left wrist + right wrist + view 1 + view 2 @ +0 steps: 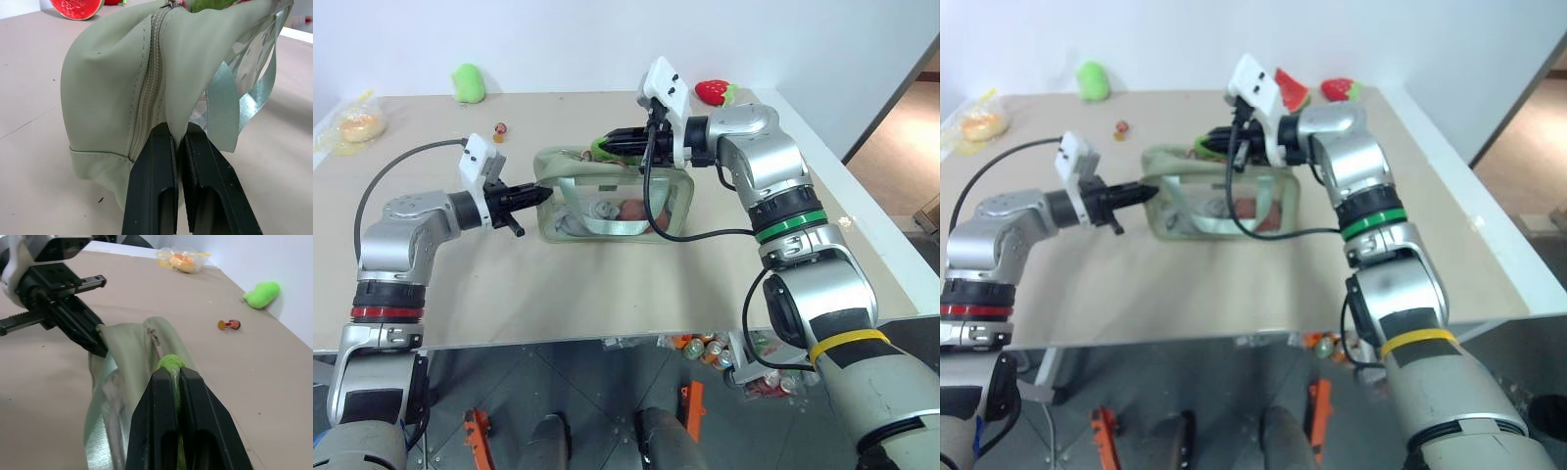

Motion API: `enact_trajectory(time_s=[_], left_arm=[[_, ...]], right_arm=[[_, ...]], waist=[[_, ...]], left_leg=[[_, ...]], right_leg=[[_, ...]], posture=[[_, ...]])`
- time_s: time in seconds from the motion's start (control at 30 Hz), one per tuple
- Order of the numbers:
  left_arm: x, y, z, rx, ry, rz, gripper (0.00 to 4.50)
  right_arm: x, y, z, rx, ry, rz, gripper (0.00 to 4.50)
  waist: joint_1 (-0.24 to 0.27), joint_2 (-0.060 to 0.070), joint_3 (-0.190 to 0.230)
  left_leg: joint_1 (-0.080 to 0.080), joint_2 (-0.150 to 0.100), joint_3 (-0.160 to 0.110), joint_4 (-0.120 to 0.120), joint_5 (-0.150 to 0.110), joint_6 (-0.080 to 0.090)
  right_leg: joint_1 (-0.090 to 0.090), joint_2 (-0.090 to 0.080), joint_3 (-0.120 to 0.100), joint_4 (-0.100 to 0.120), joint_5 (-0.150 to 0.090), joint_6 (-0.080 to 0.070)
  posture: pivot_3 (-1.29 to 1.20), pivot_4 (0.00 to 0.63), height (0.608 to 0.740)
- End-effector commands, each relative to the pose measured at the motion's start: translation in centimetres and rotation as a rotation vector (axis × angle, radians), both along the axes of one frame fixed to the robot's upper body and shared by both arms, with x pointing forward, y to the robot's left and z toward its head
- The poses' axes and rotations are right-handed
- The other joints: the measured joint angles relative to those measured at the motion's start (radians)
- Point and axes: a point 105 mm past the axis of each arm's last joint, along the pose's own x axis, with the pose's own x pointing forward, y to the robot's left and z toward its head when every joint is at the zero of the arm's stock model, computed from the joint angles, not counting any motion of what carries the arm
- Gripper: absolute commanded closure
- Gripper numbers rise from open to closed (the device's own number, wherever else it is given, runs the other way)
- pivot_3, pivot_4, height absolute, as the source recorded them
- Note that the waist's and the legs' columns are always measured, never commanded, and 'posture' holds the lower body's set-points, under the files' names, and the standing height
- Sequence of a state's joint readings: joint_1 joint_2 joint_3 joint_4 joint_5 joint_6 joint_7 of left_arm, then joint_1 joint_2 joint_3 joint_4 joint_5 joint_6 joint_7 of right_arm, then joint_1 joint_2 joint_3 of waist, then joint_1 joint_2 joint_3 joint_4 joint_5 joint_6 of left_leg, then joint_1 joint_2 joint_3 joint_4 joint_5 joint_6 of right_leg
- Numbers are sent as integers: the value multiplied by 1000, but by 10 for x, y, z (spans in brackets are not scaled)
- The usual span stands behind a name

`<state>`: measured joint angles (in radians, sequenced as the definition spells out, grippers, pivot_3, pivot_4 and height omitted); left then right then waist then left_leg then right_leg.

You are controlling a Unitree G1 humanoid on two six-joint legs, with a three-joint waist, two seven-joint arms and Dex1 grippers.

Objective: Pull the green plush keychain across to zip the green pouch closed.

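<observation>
On a beige tabletop (607,284) against a white wall, the green pouch (607,201) stands near the middle, with a loose green plush toy (468,82), a toy strawberry (713,92) and a bagged snack (357,122) well apart along the far edge. The left hand (533,196) is clenched on the fabric at the pouch's left end, bracing it. The right hand (173,382) is clamped on the green plush keychain (170,363) at the top zipper. The plush is soft and could slip from the fingers under a hard pull, or the pouch could buckle and jam the zipper if the left hand's pinch on thin fabric gives way.
</observation>
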<state>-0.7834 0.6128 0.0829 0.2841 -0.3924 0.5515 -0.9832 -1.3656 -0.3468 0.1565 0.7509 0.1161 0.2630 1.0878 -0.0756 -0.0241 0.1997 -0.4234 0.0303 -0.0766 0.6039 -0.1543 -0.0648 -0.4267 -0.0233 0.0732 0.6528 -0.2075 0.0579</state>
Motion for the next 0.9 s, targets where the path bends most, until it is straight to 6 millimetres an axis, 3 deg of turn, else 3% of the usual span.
enact_trajectory(time_s=[0.03, 0.33, 0.57, 0.67, 0.8, 0.9], left_arm=[[-1, -2, 3, -3, -14, -3, 4500], [0, -6, -1, -10, -6, -12, 4500], [1, -8, -3, -14, -2, -18, 4500], [1, -9, -3, -17, 0, -21, 4500], [0, -9, -3, -20, 2, -24, 4500], [-1, -9, -4, -20, 5, -26, 4500]], right_arm=[[-6, -13, 46, 76, -86, -9, 4476], [-10, -55, 74, 23, -208, -96, 4476], [-21, -84, 73, -254, -437, -131, 4476], [-24, -106, 81, -353, -526, -202, 4476], [-26, -132, 71, -496, -573, -241, 4476], [-29, -147, 51, -598, -571, -229, 4476]], waist=[[0, 0, 0], [4, 0, 0], [4, 0, 0], [5, 0, 0], [7, 0, 0], [7, 0, 0]], left_leg=[[0, 0, 0, 0, 0, 0], [0, -1, 0, 0, 0, 0], [0, -1, 0, -1, 0, 0], [0, -1, 0, -1, 0, 0], [0, -2, 0, -1, 0, 0], [0, -2, 0, -1, 0, 0]], right_leg=[[0, 0, 0, 0, 0, 0], [0, -1, 0, 0, 0, 0], [0, -1, 0, -1, -1, 1], [0, -2, 0, -1, -1, 1], [1, -2, 0, -2, -1, 1], [1, -2, 0, -3, -1, 1]], posture=[[0, 150, 740], [0, 150, 740], [0, 150, 740], [0, 150, 740], [0, 150, 740], [0, 150, 740]])
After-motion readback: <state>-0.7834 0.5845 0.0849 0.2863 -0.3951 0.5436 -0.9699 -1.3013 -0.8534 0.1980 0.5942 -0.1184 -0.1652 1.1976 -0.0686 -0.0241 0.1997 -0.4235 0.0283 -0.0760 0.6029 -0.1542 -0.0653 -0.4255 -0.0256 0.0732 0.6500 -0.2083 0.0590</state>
